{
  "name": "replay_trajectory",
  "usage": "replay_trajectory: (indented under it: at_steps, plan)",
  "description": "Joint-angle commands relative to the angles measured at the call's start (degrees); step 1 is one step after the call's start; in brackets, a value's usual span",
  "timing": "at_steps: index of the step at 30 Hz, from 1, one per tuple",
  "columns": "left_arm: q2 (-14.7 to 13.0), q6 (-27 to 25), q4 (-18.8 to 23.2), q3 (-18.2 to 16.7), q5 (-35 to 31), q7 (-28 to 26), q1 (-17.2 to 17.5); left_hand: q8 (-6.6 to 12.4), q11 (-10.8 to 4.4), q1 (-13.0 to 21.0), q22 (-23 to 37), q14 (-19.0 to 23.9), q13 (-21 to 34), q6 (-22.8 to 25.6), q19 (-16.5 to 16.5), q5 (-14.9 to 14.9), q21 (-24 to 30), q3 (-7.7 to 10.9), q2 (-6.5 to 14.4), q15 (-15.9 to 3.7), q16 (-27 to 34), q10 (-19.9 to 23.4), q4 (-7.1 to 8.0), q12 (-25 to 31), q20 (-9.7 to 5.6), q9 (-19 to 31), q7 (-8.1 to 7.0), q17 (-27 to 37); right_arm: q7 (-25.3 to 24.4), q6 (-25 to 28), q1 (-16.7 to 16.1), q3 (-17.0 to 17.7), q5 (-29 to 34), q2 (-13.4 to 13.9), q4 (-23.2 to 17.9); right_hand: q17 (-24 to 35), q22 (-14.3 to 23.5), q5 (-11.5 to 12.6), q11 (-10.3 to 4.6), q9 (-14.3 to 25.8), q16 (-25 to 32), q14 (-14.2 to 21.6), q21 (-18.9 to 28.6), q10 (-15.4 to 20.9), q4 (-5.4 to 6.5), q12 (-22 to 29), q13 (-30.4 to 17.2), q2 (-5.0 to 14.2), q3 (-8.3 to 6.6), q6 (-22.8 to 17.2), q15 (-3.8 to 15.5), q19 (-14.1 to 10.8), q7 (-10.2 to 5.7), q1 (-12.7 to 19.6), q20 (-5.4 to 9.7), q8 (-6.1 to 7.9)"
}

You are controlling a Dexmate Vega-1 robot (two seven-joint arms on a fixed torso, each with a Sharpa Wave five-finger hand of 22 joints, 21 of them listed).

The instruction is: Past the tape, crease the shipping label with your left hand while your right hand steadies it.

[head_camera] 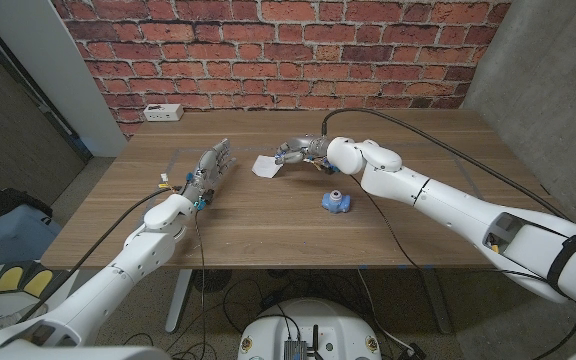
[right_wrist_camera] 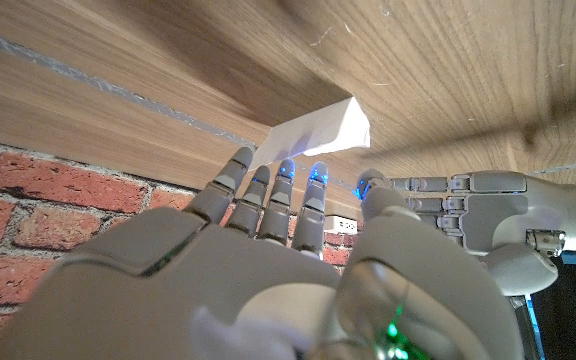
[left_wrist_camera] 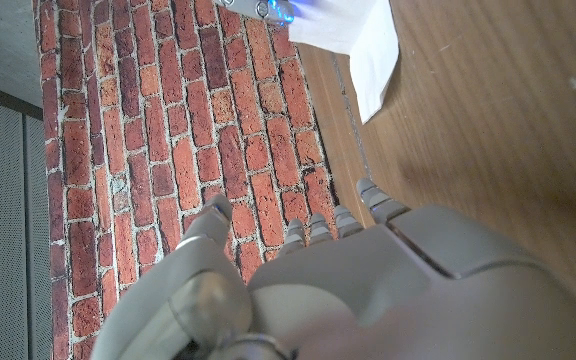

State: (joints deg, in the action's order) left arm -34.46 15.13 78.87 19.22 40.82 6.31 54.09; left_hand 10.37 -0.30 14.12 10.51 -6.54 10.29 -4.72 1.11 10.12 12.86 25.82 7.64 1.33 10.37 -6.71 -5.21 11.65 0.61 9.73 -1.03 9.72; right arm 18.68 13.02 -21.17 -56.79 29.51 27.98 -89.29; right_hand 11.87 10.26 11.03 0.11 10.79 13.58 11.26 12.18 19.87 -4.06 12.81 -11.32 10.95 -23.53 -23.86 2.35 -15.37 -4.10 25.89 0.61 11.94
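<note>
We see right hand (head_camera: pixel 296 152) touching shipping label (head_camera: pixel 265 166) edge, steadying it on desk (head_camera: pixel 268 225); left hand (head_camera: pixel 211 166) holds nothing, fingers apart, poised beside for crease.

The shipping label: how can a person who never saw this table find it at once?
Look at the wooden table before the brick wall. Near its middle, at the right hand, lies the shipping label. It is the only white paper; the small object nearby is blue.

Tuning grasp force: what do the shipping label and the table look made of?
Shipping label: thin white matte paper, by the look; it bends and lifts off the surface near the right hand. Table: wood or wood-look laminate, brown grain lines, low sheen; which one, the frames cannot settle.
</note>
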Motion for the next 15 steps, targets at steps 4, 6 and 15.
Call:
replay_trajectory:
  at_steps: [4, 6, 15]
  plan:
    - [-0.2, -0.2, 0.3, 0.1, -0.1, 0.1, -0.2, -0.05, 0.19, -0.3, 0.2, -0.2, 0.3, -0.2, 0.2, -0.2, 0.0, 0.43, -0.1, -0.28, -0.1, 0.0, -0.04, -0.1, 0.11, 0.2, 0.16, 0.2, 2.3, 3.2, 0.7, -1.7, 0.5, -0.2, 1.1, 0.3, 0.1, 0.0, 0.09, 0.2, 0.5, 0.7, 0.1, 0.9, 0.10, 0.0, -0.3, -0.09, -0.58, -1.2, 1.89, -0.4, 0.08, 0.5, -0.15, 0.32]
    - [-0.2, -0.3, 0.2, 0.2, -0.1, 0.2, -0.2, -0.05, 0.15, -0.3, 0.2, -0.2, 0.3, -0.2, 0.3, -0.2, 0.0, 0.44, -0.1, -0.26, -0.1, -0.1, -0.05, -0.1, 0.14, 0.2, 0.15, 0.2, 2.5, 3.5, 0.9, -2.1, 0.7, -0.2, 1.3, 0.3, 0.1, 0.0, -0.01, 0.2, 0.5, 0.7, 0.1, 1.0, 0.14, 0.0, -0.3, -0.09, -0.59, -1.3, 1.88, -0.4, 0.08, 0.5, -0.16, 0.33]
    - [-0.2, -0.4, 0.5, 0.1, -0.1, -0.1, -0.2, -0.06, 0.13, -0.3, 0.2, -0.2, 0.3, -0.3, 0.3, -0.2, -0.1, 0.47, -0.1, -0.30, -0.1, 0.0, -0.08, -0.1, 0.12, 0.2, 0.13, 0.2, 2.9, 4.9, 1.8, -3.9, 3.3, -0.6, 2.0, 0.3, 0.1, 0.0, -0.37, 0.3, -0.4, -1.3, -0.3, 0.9, 0.34, -0.2, -0.4, -0.19, -0.80, -1.7, 2.67, 0.6, 0.11, 0.7, 0.46, 0.18]
